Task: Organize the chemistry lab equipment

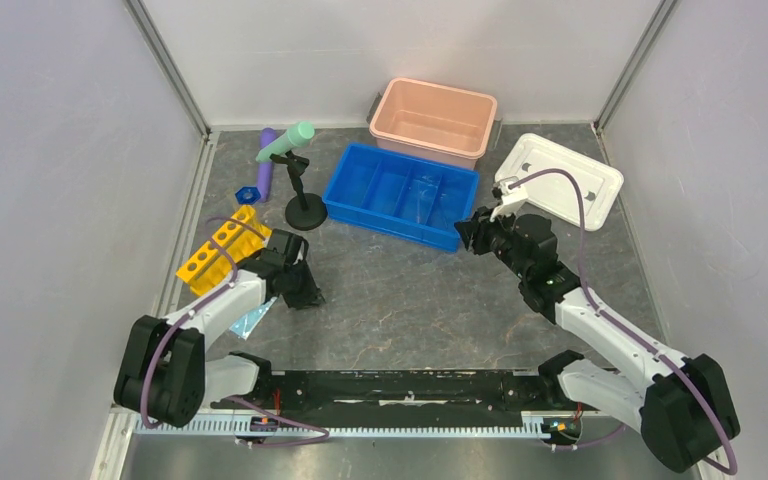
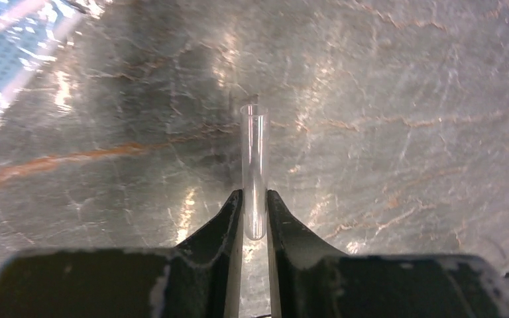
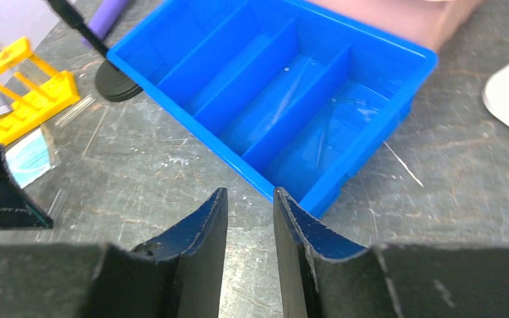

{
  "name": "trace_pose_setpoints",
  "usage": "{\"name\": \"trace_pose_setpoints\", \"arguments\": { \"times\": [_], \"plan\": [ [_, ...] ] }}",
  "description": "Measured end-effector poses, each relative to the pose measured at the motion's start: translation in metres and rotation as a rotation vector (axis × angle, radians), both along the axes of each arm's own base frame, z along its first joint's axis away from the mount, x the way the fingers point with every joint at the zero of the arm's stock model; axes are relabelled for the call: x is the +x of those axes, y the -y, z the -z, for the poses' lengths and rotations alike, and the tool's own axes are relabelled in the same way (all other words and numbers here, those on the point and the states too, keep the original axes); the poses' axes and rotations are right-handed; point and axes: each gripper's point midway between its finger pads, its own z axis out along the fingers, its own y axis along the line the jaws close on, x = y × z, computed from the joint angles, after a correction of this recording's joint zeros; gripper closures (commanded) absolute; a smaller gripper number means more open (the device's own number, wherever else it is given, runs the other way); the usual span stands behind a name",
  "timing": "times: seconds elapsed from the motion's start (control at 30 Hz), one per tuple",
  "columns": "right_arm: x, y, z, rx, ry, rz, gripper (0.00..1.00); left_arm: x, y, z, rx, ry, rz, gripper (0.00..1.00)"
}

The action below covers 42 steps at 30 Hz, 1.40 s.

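My left gripper [image 1: 300, 290] is shut on a clear glass tube [image 2: 253, 159], held low over the table; the tube sticks out ahead of the fingertips [image 2: 233, 205]. My right gripper [image 1: 466, 232] is open a little and empty, just before the near right corner of the blue divided tray [image 3: 371, 126]. The yellow tube rack [image 1: 222, 248] lies at the left. The black clamp stand [image 1: 303, 200] holds the mint-green tube [image 1: 287, 141]. The purple tube [image 1: 265, 160] and the small blue funnel [image 1: 247, 192] lie behind. The light-blue mask [image 1: 250, 320] lies by the left arm.
The blue divided tray [image 1: 403, 195] sits mid-table with thin clear rods [image 3: 321, 142] in its right compartments. The pink bin [image 1: 432, 120] stands behind it, its white lid [image 1: 560, 180] to the right. Another clear tube [image 3: 73, 111] lies beside the rack [image 3: 23, 89]. Walls close in both sides.
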Motion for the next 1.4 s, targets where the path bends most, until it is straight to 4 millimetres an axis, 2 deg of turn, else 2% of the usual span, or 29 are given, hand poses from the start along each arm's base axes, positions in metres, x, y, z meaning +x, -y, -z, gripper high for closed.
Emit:
{"name": "trace_pose_setpoints", "arguments": {
  "times": [0.13,0.3,0.4,0.53,0.7,0.9,1.23,1.4],
  "plan": [
    [-0.001,-0.019,-0.005,-0.034,0.073,-0.138,0.57,-0.006,0.014,-0.008,-0.068,-0.016,0.057,0.79],
    [-0.009,-0.05,0.004,-0.141,0.24,-0.402,0.57,-0.001,0.038,-0.037,-0.188,-0.008,0.13,0.79],
    [-0.025,-0.063,0.014,-0.206,0.378,-0.553,0.52,0.002,0.054,-0.059,-0.268,0.004,0.18,0.79],
    [-0.057,-0.084,0.014,-0.277,0.661,-0.739,0.5,-0.002,0.07,-0.083,-0.36,-0.003,0.24,0.79],
    [-0.09,-0.111,-0.001,-0.338,1.004,-0.869,0.51,-0.013,0.08,-0.096,-0.439,-0.046,0.279,0.78],
    [-0.115,-0.141,-0.004,-0.455,1.247,-0.929,0.48,-0.025,0.088,-0.109,-0.503,-0.075,0.317,0.78],
    [-0.113,-0.19,0.011,-0.609,1.375,-0.976,0.48,-0.03,0.094,-0.116,-0.547,-0.09,0.341,0.78],
    [-0.112,-0.205,0.028,-0.633,1.365,-1.012,0.49,-0.032,0.095,-0.119,-0.564,-0.092,0.347,0.78]
  ]
}}
